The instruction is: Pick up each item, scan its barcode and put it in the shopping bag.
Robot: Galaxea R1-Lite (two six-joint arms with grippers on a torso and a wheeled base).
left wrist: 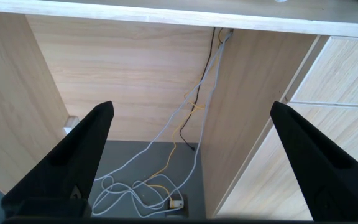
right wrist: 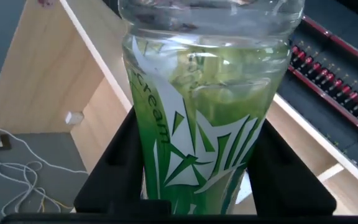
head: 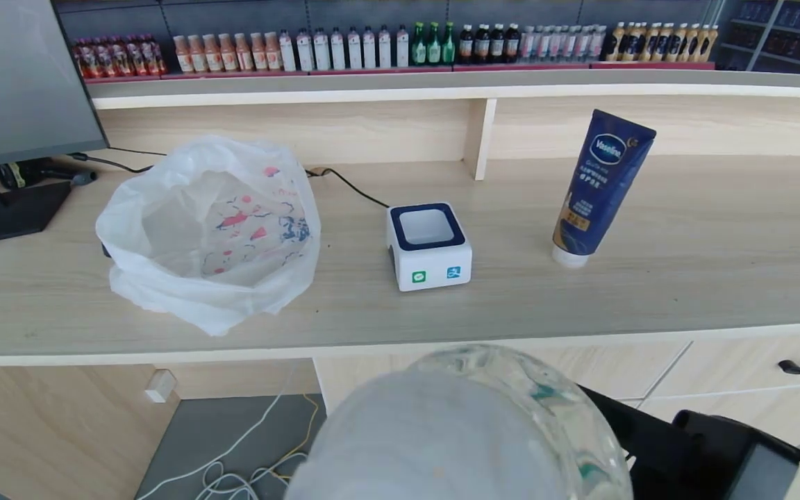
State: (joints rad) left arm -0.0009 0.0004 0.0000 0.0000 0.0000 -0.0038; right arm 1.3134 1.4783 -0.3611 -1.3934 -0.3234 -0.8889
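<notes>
While I have the bottle (right wrist: 204, 124) in the right arm, this is how I read the layout:
Right gripper (right wrist: 201, 158): clamped on the bottle, one black finger on each side of its green label.
Bottle position: on my side of the counter (head: 685, 278) edge, close under the head camera, with one end toward it. I judge its long axis to be tilted well away from upright.
Left gripper (left wrist: 191, 146): jaws spread wide, holding nothing, low beneath the counter top and facing the cables (left wrist: 166, 174).
Scanner (head: 429, 244): on the counter almost straight ahead of the bottle, window facing up.
Shopping bag (head: 129, 229): mouth gaping, to the scanner's left and apart from it.
Tube (head: 601, 184): standing on its cap, well to the scanner's right.
Next move, my judgement: the right arm carries the bottle forward over the scanner window. I cannot tell where the barcode sits.
</notes>
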